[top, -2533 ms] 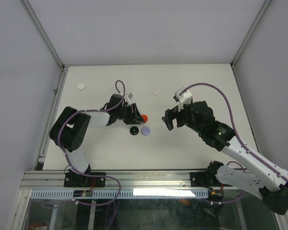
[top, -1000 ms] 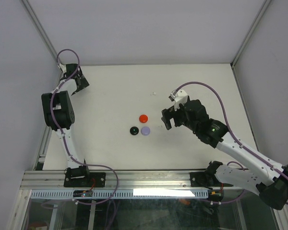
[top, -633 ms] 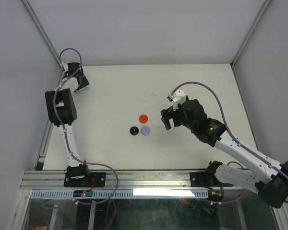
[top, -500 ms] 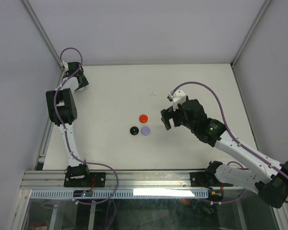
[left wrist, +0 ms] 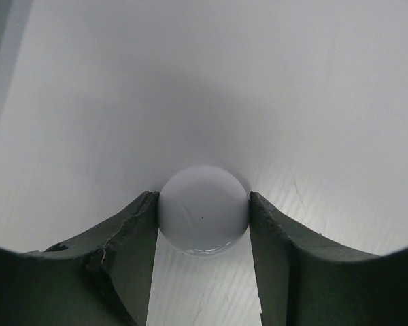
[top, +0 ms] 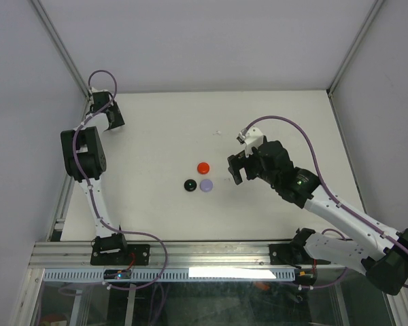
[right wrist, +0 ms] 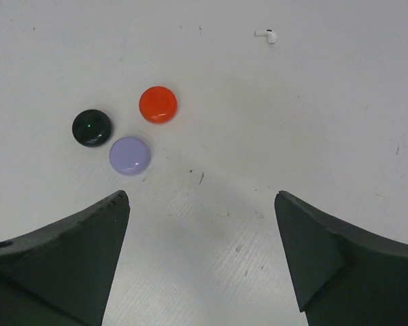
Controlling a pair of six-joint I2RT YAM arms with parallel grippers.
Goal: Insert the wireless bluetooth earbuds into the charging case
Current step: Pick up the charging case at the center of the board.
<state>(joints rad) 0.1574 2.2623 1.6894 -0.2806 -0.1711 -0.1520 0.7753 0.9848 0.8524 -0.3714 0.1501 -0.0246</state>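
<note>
Earbud, white [top: 218,132], is recorded in the top view as a tiny speck on the table [top: 279,115], lying apart from the right gripper [top: 235,168] and beyond its fingertips. A red case [top: 203,167], a black case [top: 189,185] and a lavender case [top: 206,184] are grouped near the same gripper, just past its tips. The left gripper [top: 113,117] is placed at the far left corner, well apart from all of these.

In the left wrist view, a white round case [left wrist: 204,210] is seen between the fingers [left wrist: 132,244], touched on both sides; the gripper is noted as clamped on it.

In the right wrist view, the jaws are spread wide with nothing between them. The earbud lies far ahead, slightly right of the gap. The three cases lie ahead and left, the lavender one nearest.
</note>
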